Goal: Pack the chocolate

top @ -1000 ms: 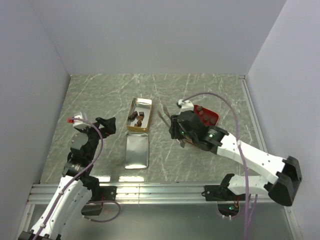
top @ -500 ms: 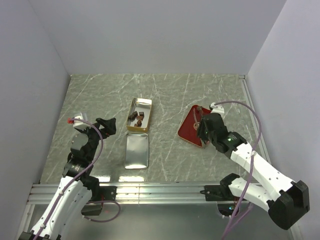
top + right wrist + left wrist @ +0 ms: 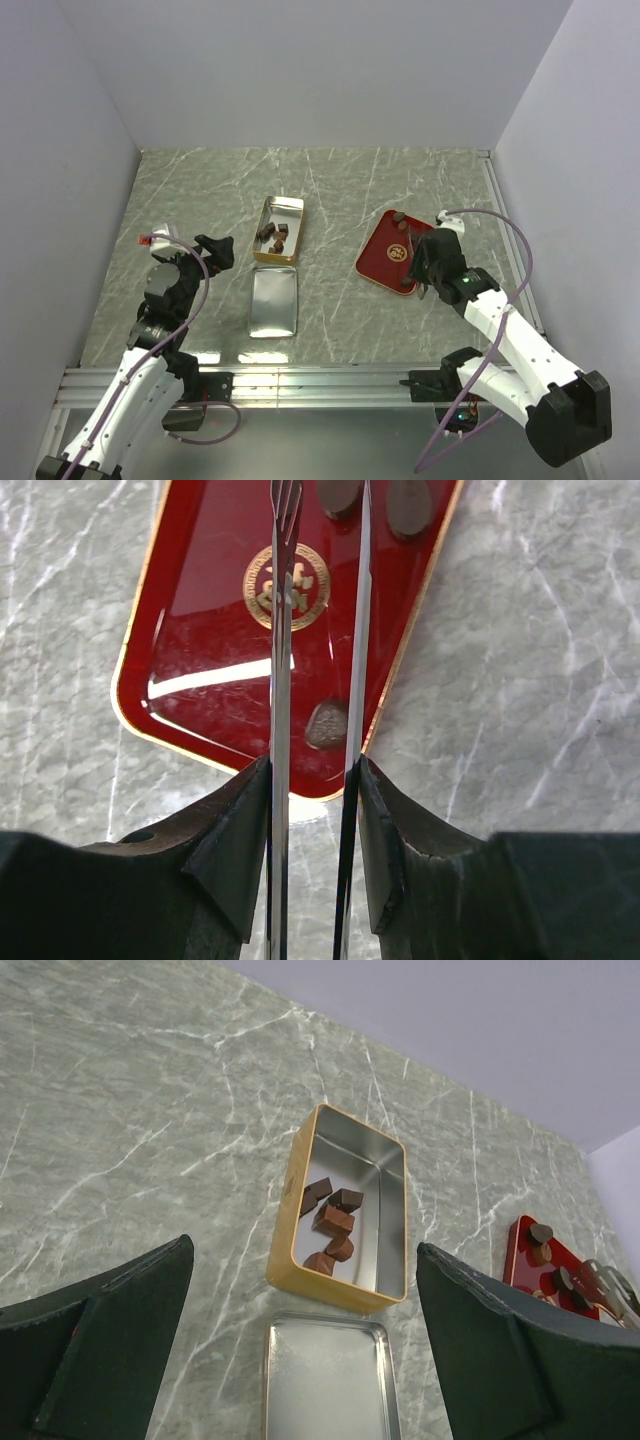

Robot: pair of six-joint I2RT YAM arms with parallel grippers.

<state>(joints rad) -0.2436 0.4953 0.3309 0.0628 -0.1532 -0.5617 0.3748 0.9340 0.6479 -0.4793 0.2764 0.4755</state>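
Five chunks of chocolate (image 3: pixel 325 723) show on the tray (image 3: pixel 210 630): one hard against the rim at its near-right edge, four at the far end. Several more lie in the tin (image 3: pixel 355 1160), mid-table. Lid (image 3: pixel 325 1380) lies flat just beside the tin's near end. Tray sits toward the right edge of the table (image 3: pixel 180 190), well apart from the tin.

Right gripper (image 3: pixel 312 780) clamps a pair of tweezers (image 3: pixel 281 630) over the tray, blades a narrow gap apart. Nothing seen between them; tips run off the top of the wrist view. Left gripper (image 3: pixel 302 1255) is spread wide, holding nothing, and hovers over the table's left side facing the tin.

Risks, as I judge them:
- Rim chunk: little room for a blade between chocolate and rim. It may ride up on the rim or shove the tray.
- Glossy tray, blocky uneven chunks: an off-centre squeeze could squirt a piece out onto the table.
- Thin blades flex, so a chunk could slip on the long carry to the tin.
- Released short, it lands on the lid or the table.
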